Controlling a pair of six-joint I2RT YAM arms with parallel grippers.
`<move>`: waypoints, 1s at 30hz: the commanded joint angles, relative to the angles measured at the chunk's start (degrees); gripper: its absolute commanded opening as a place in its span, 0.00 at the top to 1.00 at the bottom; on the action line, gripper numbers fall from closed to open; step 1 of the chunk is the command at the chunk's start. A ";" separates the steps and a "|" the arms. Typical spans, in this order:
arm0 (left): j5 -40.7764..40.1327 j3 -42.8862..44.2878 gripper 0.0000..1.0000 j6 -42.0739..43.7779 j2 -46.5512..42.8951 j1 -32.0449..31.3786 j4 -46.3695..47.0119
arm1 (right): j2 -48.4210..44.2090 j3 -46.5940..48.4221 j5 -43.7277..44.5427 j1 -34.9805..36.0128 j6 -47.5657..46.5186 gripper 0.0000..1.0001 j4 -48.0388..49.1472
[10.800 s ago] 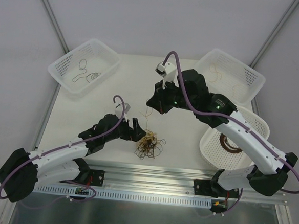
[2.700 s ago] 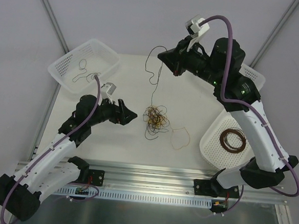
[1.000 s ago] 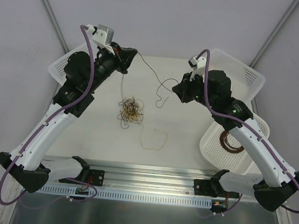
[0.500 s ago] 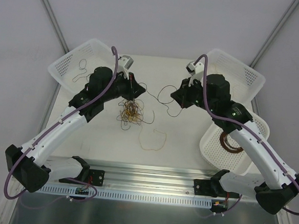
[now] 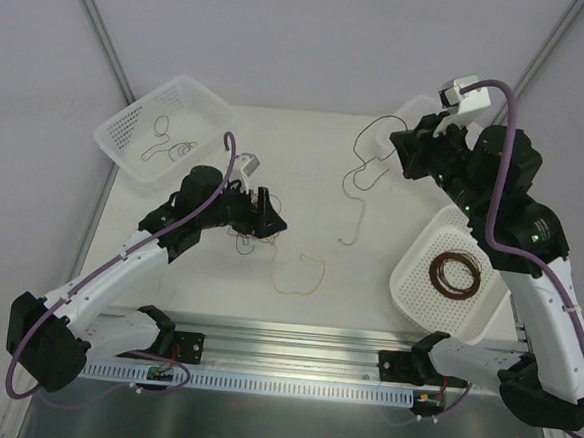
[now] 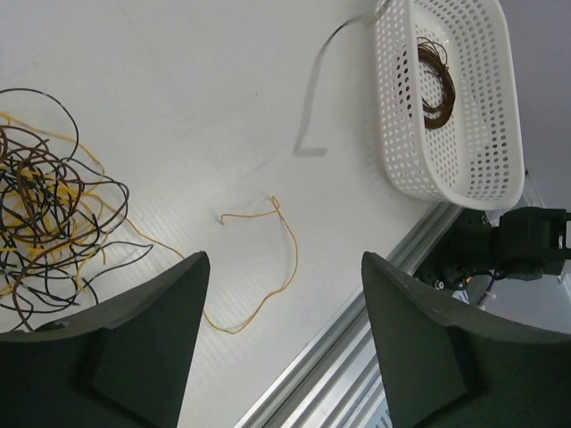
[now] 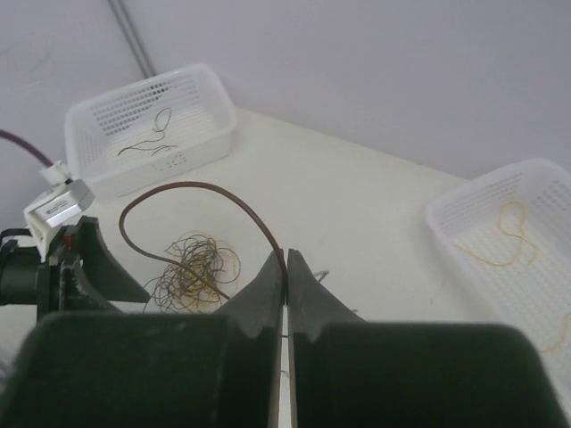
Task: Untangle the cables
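The cables lie as a tangle (image 6: 45,214) of yellow-tan, brown and black strands on the white table, mostly hidden under my left gripper (image 5: 270,220) in the top view. The left gripper (image 6: 285,357) stands open just beside and above the tangle, with nothing between its fingers. One yellow-tan strand (image 5: 303,275) runs out of the tangle onto the table. High at the back right, my right gripper (image 5: 402,149) is shut on a single brown cable (image 5: 359,214) that hangs free over the table. The right wrist view shows that brown cable (image 7: 196,187) arching out of the shut right gripper (image 7: 285,267).
A white basket (image 5: 127,137) at the back left holds a few dark strands. Another basket (image 7: 482,209) at the back right holds a yellow strand. A third basket (image 5: 412,288) at the right holds a dark-brown ring coil (image 5: 453,275). A metal rail (image 5: 294,334) runs along the near edge.
The left gripper let go of its strand, opened and dropped toward the tangle. The right gripper rose up and to the right, carrying the brown cable clear of the tangle.
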 commanded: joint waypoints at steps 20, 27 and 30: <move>-22.50 -7.30 0.01 4.25 -13.24 0.72 -15.60 | -13.63 1.34 31.11 -3.12 -10.95 0.99 -8.90; -23.21 -7.75 0.01 5.40 -14.47 1.95 -17.36 | -16.45 2.65 29.35 -3.12 -7.87 0.99 -13.21; -23.48 -8.01 0.01 5.75 -14.47 2.39 -17.62 | -17.24 2.74 31.28 -3.12 -8.57 0.99 -14.27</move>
